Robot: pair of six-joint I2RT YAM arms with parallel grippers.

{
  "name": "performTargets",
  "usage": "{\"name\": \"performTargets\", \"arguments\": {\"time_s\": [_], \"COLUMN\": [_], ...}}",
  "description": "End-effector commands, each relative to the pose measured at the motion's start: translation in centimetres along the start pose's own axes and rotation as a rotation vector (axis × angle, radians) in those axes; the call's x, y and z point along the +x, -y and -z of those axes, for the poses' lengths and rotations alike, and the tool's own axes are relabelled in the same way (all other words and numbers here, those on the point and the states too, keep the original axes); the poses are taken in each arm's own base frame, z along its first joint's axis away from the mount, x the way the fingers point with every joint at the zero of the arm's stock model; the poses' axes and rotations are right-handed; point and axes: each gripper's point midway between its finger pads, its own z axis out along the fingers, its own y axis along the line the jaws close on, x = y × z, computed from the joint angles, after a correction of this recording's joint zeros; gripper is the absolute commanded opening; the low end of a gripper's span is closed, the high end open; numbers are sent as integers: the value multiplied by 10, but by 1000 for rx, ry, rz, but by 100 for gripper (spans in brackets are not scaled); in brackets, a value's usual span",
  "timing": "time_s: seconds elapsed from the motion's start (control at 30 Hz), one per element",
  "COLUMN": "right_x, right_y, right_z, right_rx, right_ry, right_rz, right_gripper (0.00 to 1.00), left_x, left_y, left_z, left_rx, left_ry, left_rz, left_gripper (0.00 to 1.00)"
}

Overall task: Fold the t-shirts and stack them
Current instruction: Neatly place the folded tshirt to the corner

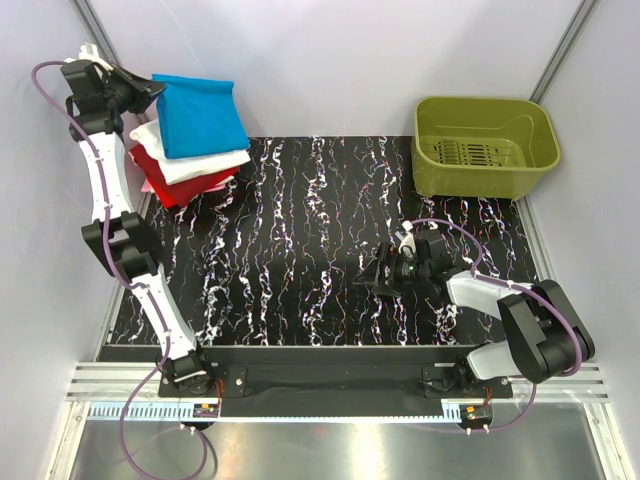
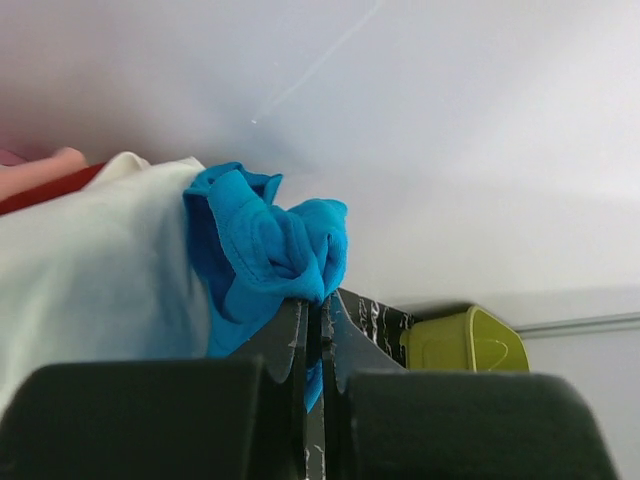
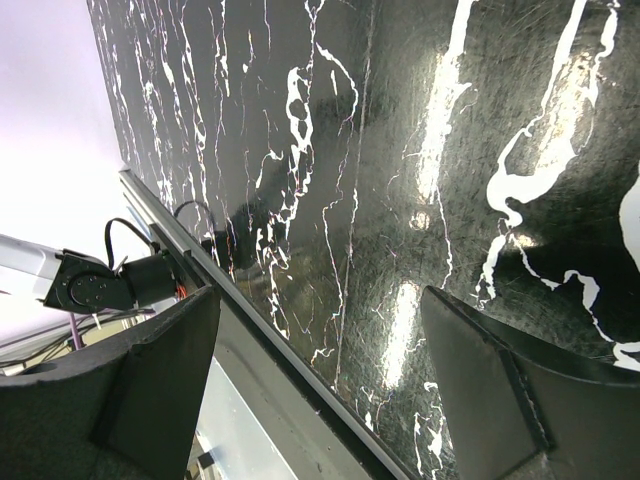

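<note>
Three folded t-shirts lie stacked at the far left corner: turquoise-blue t-shirt (image 1: pixel 200 113) on top, white t-shirt (image 1: pixel 190 160) under it, red t-shirt (image 1: pixel 175 185) at the bottom. My left gripper (image 1: pixel 155 90) is at the stack's far left edge, shut on a bunched edge of the blue t-shirt (image 2: pixel 270 245). The white t-shirt (image 2: pixel 90 270) fills the left of the left wrist view, with a strip of red t-shirt (image 2: pixel 40 190) behind it. My right gripper (image 1: pixel 378 275) rests low over the mat near the middle right, open and empty (image 3: pixel 320 330).
An olive-green plastic basket (image 1: pixel 485 145) stands at the far right corner and shows in the left wrist view (image 2: pixel 460 340). The black marbled mat (image 1: pixel 320 250) covers the table. A metal rail (image 1: pixel 330 385) runs along the near edge. Walls close in on the left and right.
</note>
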Motion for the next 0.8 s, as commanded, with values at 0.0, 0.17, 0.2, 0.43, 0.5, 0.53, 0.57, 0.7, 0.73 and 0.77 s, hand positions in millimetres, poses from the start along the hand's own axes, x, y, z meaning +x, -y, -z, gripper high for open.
{"name": "performTargets", "arguments": {"time_s": [0.0,0.17,0.2,0.43,0.5,0.53,0.57,0.7,0.73,0.77], "right_x": [-6,-5,-6,-6,-6,-6,-6,-6,-6,-6], "right_y": [-5,-4,-5,-5,-4,-4,-4,-3,-3,-3], "right_z": [0,0,0,0,1,1,0,1,1,1], "right_rx": [-32,-33,-34,-40,-43,-43,-47,-49,-50,-53], "right_ry": [15,11,12,10,10,10,9,9,8,8], "right_rz": [12,11,12,9,7,5,6,-1,-1,-3], "right_gripper": [89,89,89,89,89,89,89,89,89,89], "left_x": [-41,-39,-40,-38,-38,-37,-34,-37,-36,-38], "left_y": [33,-3,-13,-75,-95,-102,-111,-143,-147,-151], "left_z": [27,25,26,20,22,22,23,29,28,28], "left_rx": [67,-54,-95,-273,-342,-363,-389,-477,-481,-484], "left_ry": [110,105,111,112,117,117,113,131,128,131], "left_rz": [-106,-117,-111,-103,-104,-103,-98,-88,-84,-85], "left_gripper": [0,0,0,2,4,4,6,17,23,33]}}
